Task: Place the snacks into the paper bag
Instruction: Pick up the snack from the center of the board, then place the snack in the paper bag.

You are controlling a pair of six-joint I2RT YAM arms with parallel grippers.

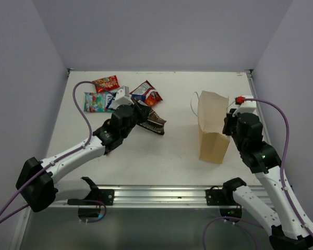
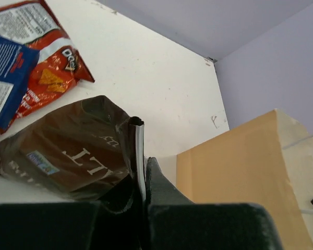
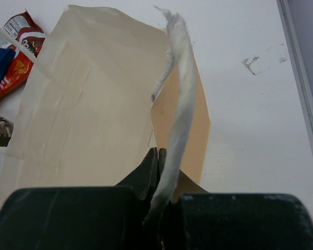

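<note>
The tan paper bag (image 1: 214, 130) stands open at the right of the table. My right gripper (image 1: 229, 125) is shut on its right cord handle. In the right wrist view the closed jaws (image 3: 157, 153) pinch the white cord handle (image 3: 180, 78). My left gripper (image 1: 141, 115) is shut on the edge of a dark brown snack packet (image 1: 154, 123). The left wrist view shows that packet (image 2: 68, 151) clamped at its silver seam by the gripper (image 2: 142, 161). Red (image 1: 106, 83), teal-green (image 1: 95, 101), blue-white (image 1: 116, 97) and orange-red (image 1: 147, 94) packets lie at the back left.
Walls enclose the table on the left, back and right. A metal rail (image 1: 161, 195) runs along the near edge between the arm bases. A bare strip of white table (image 1: 177, 120) separates the packets from the bag. A white camera mount sits on the right gripper.
</note>
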